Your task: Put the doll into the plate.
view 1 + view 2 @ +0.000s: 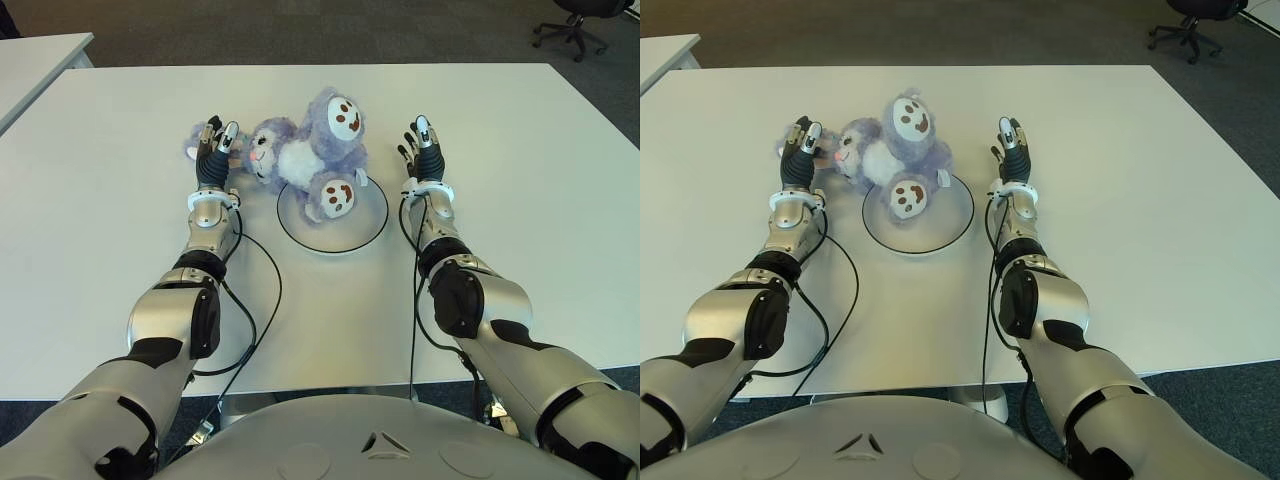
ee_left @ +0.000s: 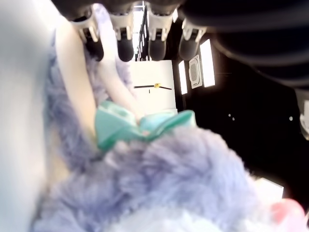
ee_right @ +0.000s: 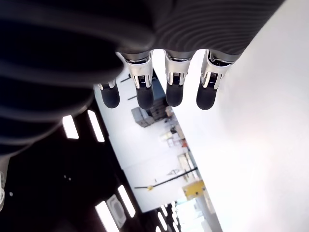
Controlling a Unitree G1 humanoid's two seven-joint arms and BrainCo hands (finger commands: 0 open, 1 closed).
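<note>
Doll point(image 1: 305, 155) lies across the far rim of the plate point(image 1: 368, 224) on the white counter point(image 1: 520, 220), one foot (brown-soled) over the plate's middle, its head off the plate's left side. Left robot hand point(image 1: 213, 145) is against that head, fingers extended, gripping nothing. Right robot hand point(image 1: 422, 148) shows right of the plate, fingers straight and empty.

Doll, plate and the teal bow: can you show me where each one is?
doll point(image 1: 300, 155), left eye view, on its belly.
plate point(image 1: 365, 222), left eye view, on the bare white inside near the rim.
teal bow point(image 2: 145, 126), left wrist view, on its middle knot.
</note>
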